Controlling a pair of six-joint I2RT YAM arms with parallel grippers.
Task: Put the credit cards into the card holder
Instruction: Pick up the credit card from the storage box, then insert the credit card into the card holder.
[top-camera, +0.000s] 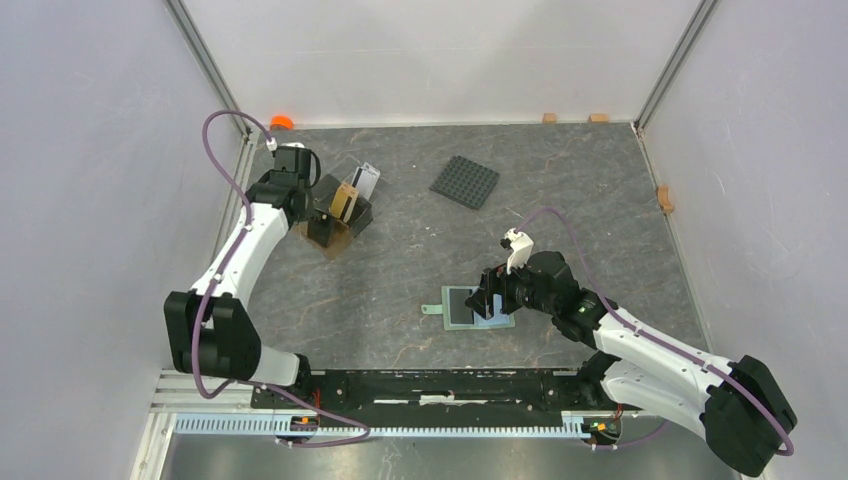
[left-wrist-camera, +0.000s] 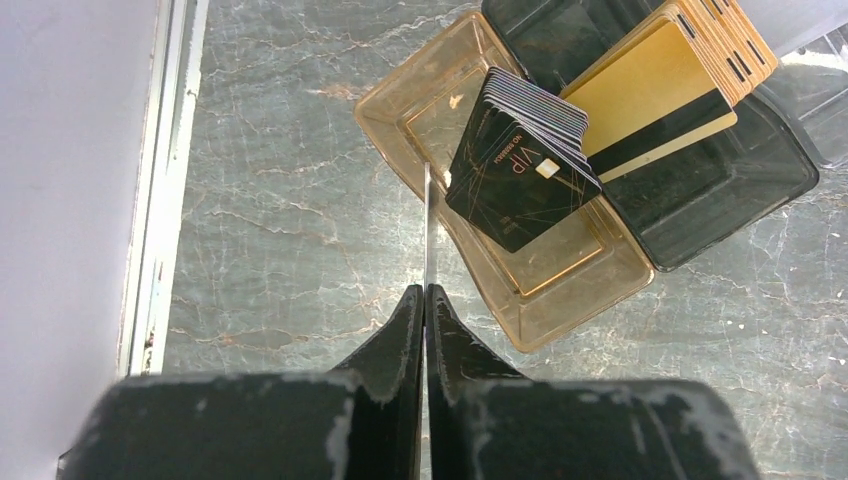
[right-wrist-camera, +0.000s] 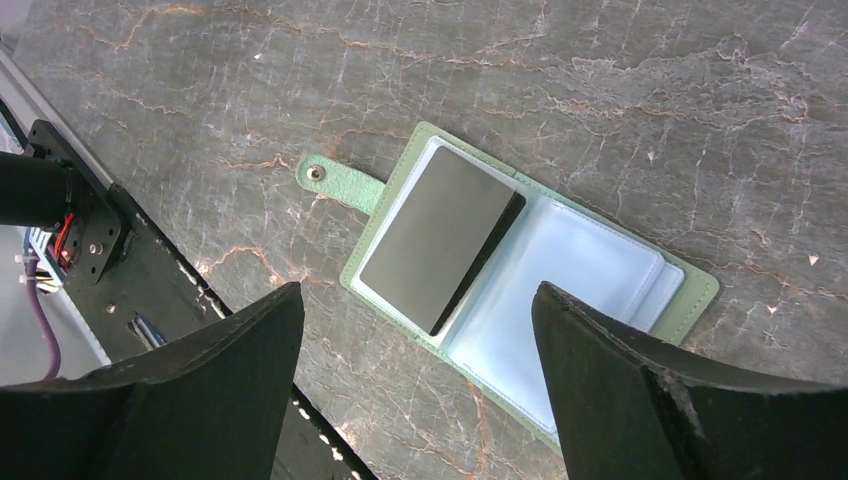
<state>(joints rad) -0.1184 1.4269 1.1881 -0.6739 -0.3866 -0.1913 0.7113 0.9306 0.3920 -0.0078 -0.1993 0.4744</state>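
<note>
In the left wrist view my left gripper (left-wrist-camera: 426, 290) is shut on a thin credit card (left-wrist-camera: 428, 220) seen edge-on, sticking out past the fingertips beside the brown tray (left-wrist-camera: 560, 290). A stack of black cards (left-wrist-camera: 520, 180) leans in that tray. Tan-gold cards (left-wrist-camera: 650, 100) stand in the black tray (left-wrist-camera: 720, 190) behind it. In the top view the left gripper (top-camera: 322, 208) is at these trays. The sage-green card holder (right-wrist-camera: 590, 270) lies open with a dark grey card (right-wrist-camera: 440, 235) on its left half. My right gripper (right-wrist-camera: 418, 292) hovers open over it, nothing between its fingers.
A black studded square plate (top-camera: 465, 182) lies at the back centre. White-grey cards (top-camera: 366, 180) stand behind the trays. An orange object (top-camera: 281, 122) sits in the far left corner. White walls enclose the table, and the black base rail (top-camera: 440, 385) runs along the near edge.
</note>
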